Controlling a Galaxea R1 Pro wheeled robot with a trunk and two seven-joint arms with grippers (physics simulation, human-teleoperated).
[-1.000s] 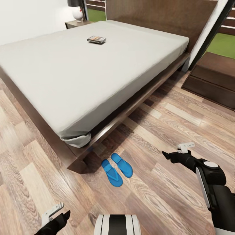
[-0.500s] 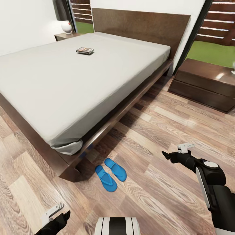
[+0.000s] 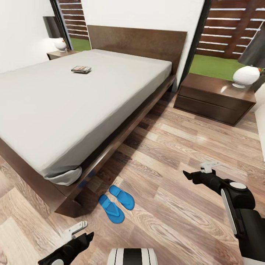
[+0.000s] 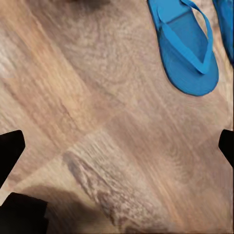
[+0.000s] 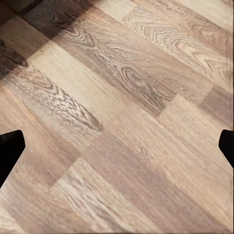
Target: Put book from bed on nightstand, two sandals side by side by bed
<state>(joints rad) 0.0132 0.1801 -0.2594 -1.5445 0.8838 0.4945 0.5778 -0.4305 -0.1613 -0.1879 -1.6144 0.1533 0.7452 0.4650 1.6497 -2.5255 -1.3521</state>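
Wood-plank floor (image 3: 176, 154) runs under both arms. Nearest, the left hand (image 4: 117, 146) hangs with fingers spread wide over bare planks, one sandal (image 4: 187, 48) ahead of it; the right hand (image 5: 117, 141) is spread wide too. Two sandals (image 3: 116, 203) lie side by side at the bed (image 3: 55, 110) corner. Farther, the book (image 3: 81, 69) rests on the mattress; a nightstand (image 3: 213, 97) stands beyond.

I see even, bright daylight across the room; the bed (image 3: 73, 106) throws a soft dark shadow onto the floor (image 3: 176, 154). Both wrist pictures look slightly soft, wide-angle stretch at edges.
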